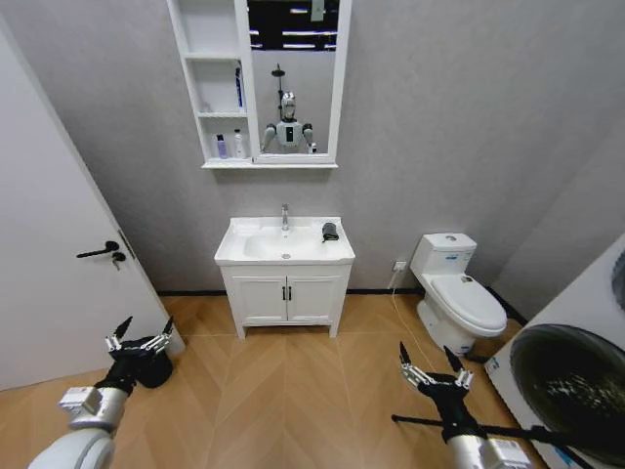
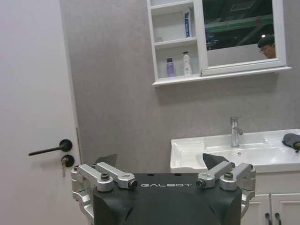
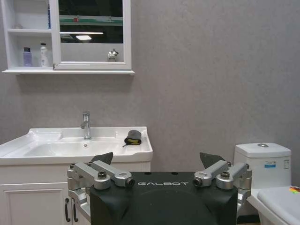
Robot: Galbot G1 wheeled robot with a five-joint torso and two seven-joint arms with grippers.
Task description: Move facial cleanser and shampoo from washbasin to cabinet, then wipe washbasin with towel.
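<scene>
I am looking down from the head camera at a small bathroom. The washbasin sits against the grey wall, straight ahead and well apart from me. It has a shiny tap at the back. The dark towel lies bunched up on the basin top, near its right back corner.

High on the wall above the basin hangs the cabinet with its open shelves, joined to a mirror. Two small bottles stand side by side on the bottom shelf, a purple bottle and a white bottle. A blue tube stands on the shelf above them.

My left gripper hangs low on the left, near the white door and above the wood floor. Its fingers are spread wide and there is nothing between them. My right gripper hangs low on the right, near the white toilet. Its fingers are spread wide too and hold nothing. Both grippers are far from the basin.

Under the basin is a low white cupboard with two doors and black handles. A big machine with a round dark door stands at my far right
</scene>
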